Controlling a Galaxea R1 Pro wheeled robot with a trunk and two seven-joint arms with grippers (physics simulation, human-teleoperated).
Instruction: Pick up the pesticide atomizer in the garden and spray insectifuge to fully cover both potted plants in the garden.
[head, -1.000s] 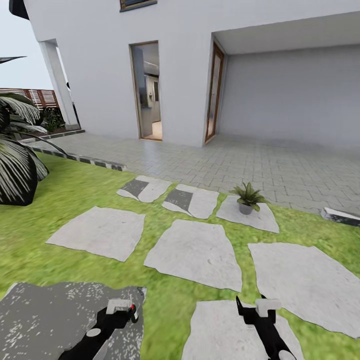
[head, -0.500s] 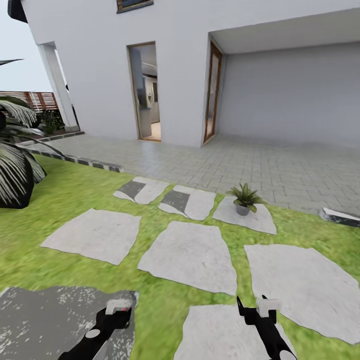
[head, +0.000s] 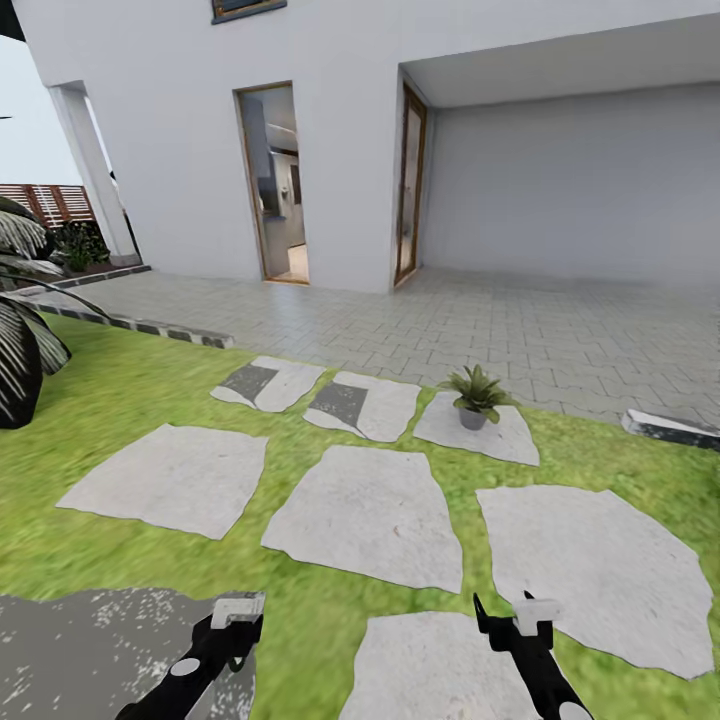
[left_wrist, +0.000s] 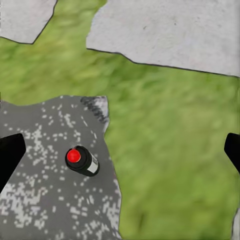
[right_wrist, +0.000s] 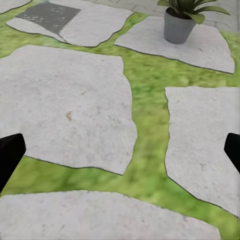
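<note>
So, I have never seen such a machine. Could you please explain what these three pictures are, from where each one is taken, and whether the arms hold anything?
It is a simulated wheeled robot with two arms, standing in a garden. The large picture comes from its head camera: the left gripper and right gripper show low down, over grass and stepping stones. One potted plant stands on a stone near the paved yard. The other two pictures come from cameras on each wrist, looking along the fingers. Both grippers are open and hold nothing. The left wrist view shows a small dark object with a red dot on a speckled grey slab.

Lawn (head: 130, 400): green. Stepping stones (head: 365, 515): pale grey. Potted plant (head: 474, 396): green leaves, grey pot. House wall (head: 180, 130): white.
</note>
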